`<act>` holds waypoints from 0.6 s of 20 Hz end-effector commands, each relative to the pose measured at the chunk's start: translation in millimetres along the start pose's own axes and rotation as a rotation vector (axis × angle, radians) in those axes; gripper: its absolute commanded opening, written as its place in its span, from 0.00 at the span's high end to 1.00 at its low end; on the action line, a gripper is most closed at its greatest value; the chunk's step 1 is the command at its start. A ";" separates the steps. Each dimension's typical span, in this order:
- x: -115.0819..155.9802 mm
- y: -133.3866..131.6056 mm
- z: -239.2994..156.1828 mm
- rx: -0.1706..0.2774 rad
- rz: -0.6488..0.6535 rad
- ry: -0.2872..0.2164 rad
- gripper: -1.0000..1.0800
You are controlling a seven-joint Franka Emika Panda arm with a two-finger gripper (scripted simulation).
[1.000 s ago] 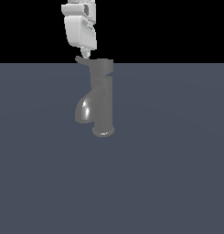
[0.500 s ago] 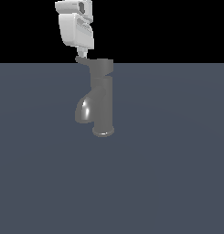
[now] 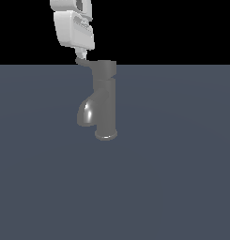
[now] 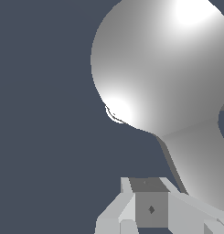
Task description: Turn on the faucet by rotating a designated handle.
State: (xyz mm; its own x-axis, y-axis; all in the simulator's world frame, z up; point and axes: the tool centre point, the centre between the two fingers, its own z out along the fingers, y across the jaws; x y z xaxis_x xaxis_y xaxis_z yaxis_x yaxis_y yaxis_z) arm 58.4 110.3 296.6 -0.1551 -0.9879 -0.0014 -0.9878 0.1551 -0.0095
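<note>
The dull grey faucet point(image 3: 105, 103) stands upright on its flared base, its glossy curved spout point(image 3: 88, 112) bulging toward the exterior view's left. The thin flat handle point(image 3: 84, 61) sticks out from the wide top cap toward the exterior view's left. My white gripper point(image 3: 81, 54) hangs above it, fingers together, with the tips right at the handle's outer end. In the wrist view the shiny top cap fills much of the picture. There a grey band that looks like the handle point(image 4: 195, 160) runs down to my shut gripper point(image 4: 149, 194).
A flat dark blue-grey floor point(image 3: 172, 178) surrounds the faucet on all sides. Above the horizon the background point(image 3: 182, 28) is black. Nothing else stands in view.
My gripper has shifted a little toward the exterior view's left, and the handle's outer end has swung slightly the same way with it. The faucet body has not moved.
</note>
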 end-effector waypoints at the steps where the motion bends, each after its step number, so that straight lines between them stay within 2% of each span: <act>1: -6.6 12.6 0.0 -0.010 -0.009 0.001 1.00; 4: -7.9 17.8 -0.2 -0.010 -0.008 0.001 1.00; 5: -6.2 12.1 0.0 -0.002 -0.006 0.003 1.00; 12: 1.3 28.4 -0.1 -0.004 -0.007 0.003 1.00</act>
State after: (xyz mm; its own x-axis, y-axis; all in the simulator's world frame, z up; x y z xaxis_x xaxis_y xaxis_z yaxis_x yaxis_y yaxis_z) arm 36.6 117.2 296.5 -0.1454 -0.9894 -0.0022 -0.9893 0.1454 -0.0127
